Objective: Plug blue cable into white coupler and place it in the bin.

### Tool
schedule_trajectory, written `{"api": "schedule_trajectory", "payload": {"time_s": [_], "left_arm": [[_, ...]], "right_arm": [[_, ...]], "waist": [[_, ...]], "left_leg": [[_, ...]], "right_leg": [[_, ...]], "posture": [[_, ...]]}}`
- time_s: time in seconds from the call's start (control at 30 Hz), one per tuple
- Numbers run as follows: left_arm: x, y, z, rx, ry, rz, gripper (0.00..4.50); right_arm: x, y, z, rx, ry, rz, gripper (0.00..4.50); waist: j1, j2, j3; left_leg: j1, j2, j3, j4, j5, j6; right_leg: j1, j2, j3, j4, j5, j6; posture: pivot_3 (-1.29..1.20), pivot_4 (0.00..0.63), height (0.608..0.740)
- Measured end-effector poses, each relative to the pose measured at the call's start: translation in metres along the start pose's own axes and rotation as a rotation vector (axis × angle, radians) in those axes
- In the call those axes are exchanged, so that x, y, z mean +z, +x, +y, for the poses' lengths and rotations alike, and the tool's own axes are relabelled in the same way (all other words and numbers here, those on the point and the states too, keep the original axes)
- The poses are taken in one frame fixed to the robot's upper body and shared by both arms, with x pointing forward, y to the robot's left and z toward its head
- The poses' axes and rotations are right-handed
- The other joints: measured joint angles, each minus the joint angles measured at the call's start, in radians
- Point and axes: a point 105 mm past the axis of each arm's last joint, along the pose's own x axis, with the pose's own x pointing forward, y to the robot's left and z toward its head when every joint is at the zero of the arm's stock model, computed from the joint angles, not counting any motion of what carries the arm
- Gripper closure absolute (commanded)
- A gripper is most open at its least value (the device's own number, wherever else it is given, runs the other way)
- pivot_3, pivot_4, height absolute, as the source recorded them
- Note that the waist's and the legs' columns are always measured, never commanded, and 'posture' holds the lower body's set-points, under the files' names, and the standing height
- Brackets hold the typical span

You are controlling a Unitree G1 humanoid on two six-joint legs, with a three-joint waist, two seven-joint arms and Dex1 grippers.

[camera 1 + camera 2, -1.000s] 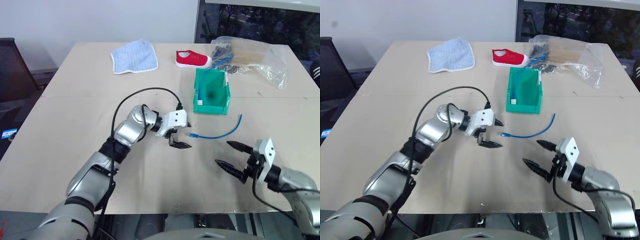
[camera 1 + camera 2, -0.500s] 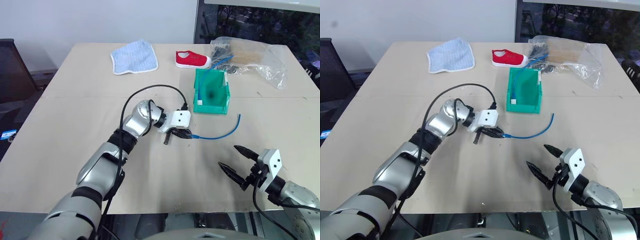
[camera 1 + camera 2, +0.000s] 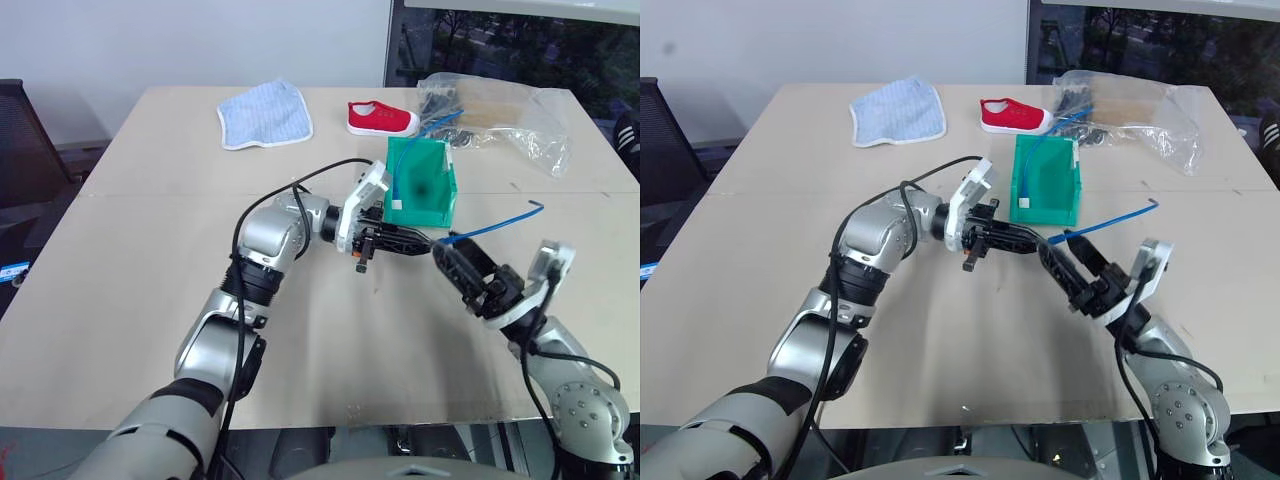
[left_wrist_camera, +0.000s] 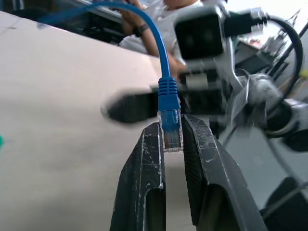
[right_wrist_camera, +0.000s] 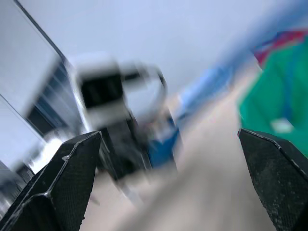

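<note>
My left gripper (image 4: 172, 132) pinching blue cable (image 3: 490, 226) plug; right gripper (image 3: 470, 276) spread wide just beside. Risk: plug slips during handover, coupler unengaged.

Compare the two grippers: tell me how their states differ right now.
The left gripper has its black fingers shut on the clear plug of the thin blue cable; the right gripper has its fingers spread wide, with nothing between them. The left one lifts the cable off the table; the right one faces it, close by.

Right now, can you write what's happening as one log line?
left pincer: shut on blue cable plug | right pincer: open, empty | white coupler: in green bin
</note>
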Motion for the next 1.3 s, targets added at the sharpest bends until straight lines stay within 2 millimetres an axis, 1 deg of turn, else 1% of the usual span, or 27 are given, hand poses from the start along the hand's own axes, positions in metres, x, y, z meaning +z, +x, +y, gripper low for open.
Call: {"api": "schedule_trajectory", "payload": {"time_s": [0.07,0.13,0.17,0.27,0.33,0.77,0.87,1.0,1.13,1.17,1.2,1.23,1.27,1.3], "left_arm": [[0.0,0.001,-0.001,-0.004,-0.033,-0.024,4.5],[0.004,0.0,-0.001,-0.006,-0.046,-0.056,4.5],[0.005,0.0,-0.001,-0.006,-0.05,-0.06,4.5],[0.005,0.001,-0.002,-0.015,-0.066,-0.069,4.5],[0.006,0.001,-0.003,-0.026,-0.071,-0.078,4.5],[0.007,0.004,-0.005,-0.041,-0.107,-0.099,4.5],[0.007,0.003,-0.005,-0.041,-0.107,-0.098,4.5],[0.008,0.003,-0.005,-0.039,-0.106,-0.1,4.5],[0.01,0.003,-0.004,-0.034,-0.064,-0.104,4.5],[0.01,0.003,-0.004,-0.033,-0.058,-0.106,3.49],[0.01,0.003,-0.004,-0.029,-0.052,-0.106,3.15],[0.011,0.002,-0.005,-0.027,-0.036,-0.104,2.58],[0.011,0.003,-0.006,-0.027,-0.027,-0.103,2.11],[0.012,0.003,-0.007,-0.025,-0.014,-0.102,1.83]], "right_arm": [[0.003,0.002,0.005,0.026,0.025,0.004,0.83],[0.003,0.001,0.006,0.035,0.028,0.022,1.68],[0.003,0.001,0.006,0.032,0.028,0.033,2.24],[0.002,0.0,0.004,0.018,0.025,0.05,3.61],[0.003,-0.001,0.002,0.007,0.015,0.058,3.61],[-0.004,0.002,0.005,0.018,0.032,0.082,3.61],[-0.003,0.002,0.003,0.013,0.031,0.078,4.47],[-0.002,0.003,0.003,0.015,0.031,0.078,4.47],[-0.001,0.004,0.003,0.021,0.031,0.074,4.47],[-0.001,0.004,0.003,0.021,0.031,0.073,4.5],[-0.001,0.004,0.004,0.022,0.032,0.073,4.5],[0.0,0.005,0.004,0.025,0.033,0.072,4.5],[0.0,0.005,0.004,0.025,0.032,0.072,4.5],[0.0,0.005,0.004,0.026,0.032,0.072,4.5]], "waist": [[0.0,0.0,0.0],[0.0,0.0,0.0],[0.0,0.0,0.0],[-0.001,0.0,0.0],[-0.002,0.0,0.0],[-0.002,0.0,0.0],[-0.002,0.0,0.0],[-0.001,0.0,0.0],[-0.002,0.0,0.0],[-0.001,0.0,0.0],[-0.002,0.0,0.0],[-0.002,0.0,0.0],[-0.003,0.0,0.0],[-0.003,0.0,0.0]], "left_leg": [[0.0,0.0,0.0,0.0,0.0,0.0],[0.0,-0.001,0.001,0.0,0.0,0.0],[0.0,-0.001,0.001,0.0,0.0,0.0],[0.0,-0.001,0.001,0.0,0.0,0.0],[0.0,-0.001,0.001,0.0,0.0,0.0],[0.0,-0.001,0.002,0.0,0.0,0.0],[0.0,-0.001,0.002,0.0,0.0,0.0],[0.0,-0.001,0.002,0.0,0.0,0.0],[0.0,-0.001,0.002,0.0,0.0,0.0],[0.0,-0.001,0.002,0.0,0.0,0.0],[0.0,-0.001,0.002,0.0,0.0,0.0],[0.0,-0.001,0.002,0.0,0.0,0.0],[0.0,-0.001,0.002,0.0,0.0,0.0],[0.0,-0.001,0.002,0.0,0.0,0.0]], "right_leg": [[0.0,0.0,0.0,0.0,0.0,0.0],[0.0,0.0,0.001,-0.001,0.0,0.0],[0.0,0.0,0.001,-0.001,0.0,0.0],[0.0,0.0,0.001,0.0,0.0,0.001],[0.0,0.0,0.001,0.0,0.0,0.001],[0.0,0.0,0.001,0.0,0.001,0.001],[0.0,0.0,0.002,0.0,0.001,0.001],[0.0,0.0,0.002,-0.001,0.001,0.001],[0.0,0.0,0.002,-0.001,0.001,0.001],[0.0,0.0,0.002,-0.001,0.001,0.001],[0.0,0.0,0.002,-0.001,0.001,0.001],[0.0,0.0,0.002,-0.001,0.001,0.001],[0.0,0.0,0.002,-0.001,0.001,0.001],[0.0,0.0,0.002,-0.001,0.001,0.001]], "posture": [[0.0,0.15,0.74],[0.0,0.15,0.74],[0.0,0.15,0.74],[0.0,0.15,0.74],[0.0,0.15,0.74],[0.0,0.15,0.74],[0.0,0.15,0.74],[0.0,0.15,0.74],[0.0,0.15,0.74],[0.0,0.15,0.74],[0.0,0.15,0.74],[0.0,0.15,0.74],[0.0,0.15,0.74],[0.0,0.15,0.74]]}}
